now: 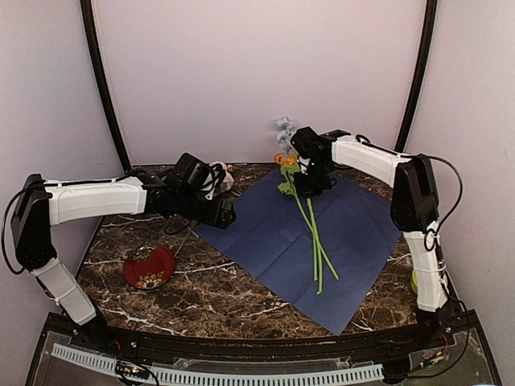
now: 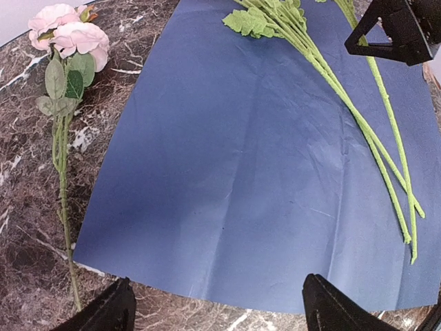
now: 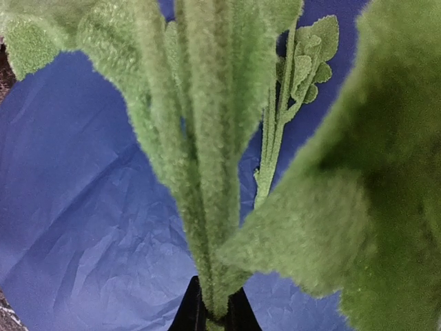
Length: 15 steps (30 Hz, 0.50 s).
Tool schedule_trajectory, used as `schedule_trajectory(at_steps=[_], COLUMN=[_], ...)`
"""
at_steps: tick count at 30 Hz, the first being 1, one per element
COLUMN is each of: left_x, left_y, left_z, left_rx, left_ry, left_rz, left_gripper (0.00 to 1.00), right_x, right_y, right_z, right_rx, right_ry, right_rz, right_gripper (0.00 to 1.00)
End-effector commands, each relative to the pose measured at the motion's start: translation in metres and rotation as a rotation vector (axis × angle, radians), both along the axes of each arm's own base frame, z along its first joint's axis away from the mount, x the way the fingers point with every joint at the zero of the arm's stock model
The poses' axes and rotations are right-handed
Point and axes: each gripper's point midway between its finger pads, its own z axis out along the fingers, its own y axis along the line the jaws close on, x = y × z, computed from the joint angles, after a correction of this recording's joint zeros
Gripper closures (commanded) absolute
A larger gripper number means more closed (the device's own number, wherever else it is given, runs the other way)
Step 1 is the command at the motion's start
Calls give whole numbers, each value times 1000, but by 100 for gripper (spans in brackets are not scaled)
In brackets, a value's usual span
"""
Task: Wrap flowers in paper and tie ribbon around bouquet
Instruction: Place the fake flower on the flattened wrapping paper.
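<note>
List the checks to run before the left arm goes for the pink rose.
1. Jaws of the left tool open: ok, its fingers stand wide apart.
2. Access to the pink rose: ok, it lies alone on the marble table, beside the paper, not on it.
3. Lay of the navy paper: ok, spread flat, dark face up.
4. Grip of the right tool on the green-stemmed flowers: ok, the stems are clamped, with their lower ends over the paper.
5. Whereabouts of the ribbon: cannot tell, it is not in any view.
</note>
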Motion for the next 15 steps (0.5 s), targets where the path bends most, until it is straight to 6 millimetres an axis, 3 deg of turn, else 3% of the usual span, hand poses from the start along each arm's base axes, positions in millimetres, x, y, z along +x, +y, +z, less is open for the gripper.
schedule_trajectory(at_steps=[1,5,8,15], left_x=[1,1,1,10], left_y=[0,4,9,34], left_z=[3,-1,-5,-18], left_rx=[16,47,59,82], left_ry=[-4,-3,3,53], left_rz=[-13,-3,10,53], left_gripper=[14,14,15,17], right_x=[17,25,27,26], right_y=[4,-1,-3,-6], right_z=[-7,-23,-29,-19], right_rx=[18,-8,-13,-17], right_ry=[-11,-6,-4,-20], right_rz=[5,-17,-28,-31], right_gripper=[100,95,83,60])
